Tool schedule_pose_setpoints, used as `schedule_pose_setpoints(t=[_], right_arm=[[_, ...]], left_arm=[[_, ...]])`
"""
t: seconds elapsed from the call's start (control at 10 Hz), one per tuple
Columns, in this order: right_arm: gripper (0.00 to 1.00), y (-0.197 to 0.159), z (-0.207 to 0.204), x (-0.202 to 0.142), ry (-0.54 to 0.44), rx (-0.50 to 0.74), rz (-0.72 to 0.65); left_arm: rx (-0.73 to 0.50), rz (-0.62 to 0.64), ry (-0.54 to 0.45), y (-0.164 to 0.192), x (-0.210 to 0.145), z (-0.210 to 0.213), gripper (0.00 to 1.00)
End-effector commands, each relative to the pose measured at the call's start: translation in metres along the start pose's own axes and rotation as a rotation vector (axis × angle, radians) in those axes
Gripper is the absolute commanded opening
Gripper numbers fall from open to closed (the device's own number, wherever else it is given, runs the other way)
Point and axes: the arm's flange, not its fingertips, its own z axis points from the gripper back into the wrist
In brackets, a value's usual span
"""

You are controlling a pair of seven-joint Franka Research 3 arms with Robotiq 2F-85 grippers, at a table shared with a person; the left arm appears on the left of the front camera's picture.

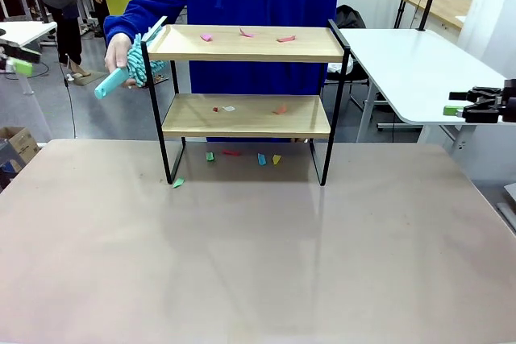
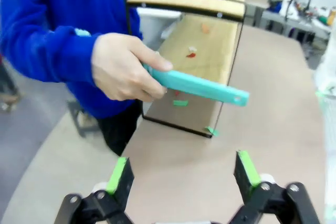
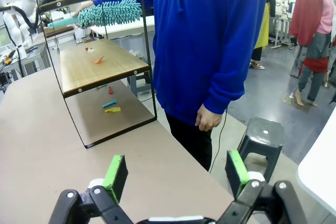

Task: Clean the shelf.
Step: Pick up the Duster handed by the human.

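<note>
The shelf stands at the table's far middle, two wooden boards in a black frame. Small coloured paper scraps lie on its top board, on its lower board and on the table beneath it. A person in a blue top stands behind it and holds a teal duster by the handle at the shelf's upper left corner. In the left wrist view the duster handle points toward my left gripper, which is open and holds nothing. My right gripper is open too, off the shelf's right end, and it also appears in the front view.
A white table stands to the right beyond my table. A grey stool sits on the floor near the person's free hand. A cardboard box is at the left. The near tabletop is bare.
</note>
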Motion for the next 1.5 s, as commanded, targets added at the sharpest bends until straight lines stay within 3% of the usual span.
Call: schedule_pose_setpoints(t=[0.0,0.2,0.4,0.5,0.6,0.7,0.8,1.1,1.2,1.4], right_arm=[[1.0,0.0,-0.002,0.002,-0.004,0.003,0.003],[1.0,0.0,-0.002,0.002,-0.004,0.003,0.003],[1.0,0.0,-0.002,0.002,-0.004,0.003,0.003],[1.0,0.0,-0.002,0.002,-0.004,0.003,0.003],[1.0,0.0,-0.002,0.002,-0.004,0.003,0.003],[1.0,0.0,-0.002,0.002,-0.004,0.003,0.003],[1.0,0.0,-0.002,0.002,-0.004,0.003,0.003],[1.0,0.0,-0.002,0.002,-0.004,0.003,0.003],[1.0,0.0,-0.002,0.002,-0.004,0.003,0.003],[1.0,0.0,-0.002,0.002,-0.004,0.003,0.003]], left_arm=[[-0.069,0.097,0.119,-0.034,0.05,-0.001,1.0],[0.197,0.351,0.297,-0.083,0.102,-0.022,1.0],[0.273,0.404,0.351,-0.107,0.124,-0.048,1.0],[0.374,0.508,0.369,-0.111,0.129,-0.067,1.0],[0.396,0.556,0.337,-0.112,0.13,-0.08,1.0],[0.424,0.577,0.361,-0.114,0.127,-0.092,1.0],[0.364,0.472,0.351,-0.111,0.138,-0.069,1.0],[0.383,0.519,0.35,-0.112,0.134,-0.086,1.0],[0.504,0.494,0.294,-0.123,0.127,-0.088,1.0],[0.665,0.449,0.29,-0.136,0.126,-0.114,1.0]])
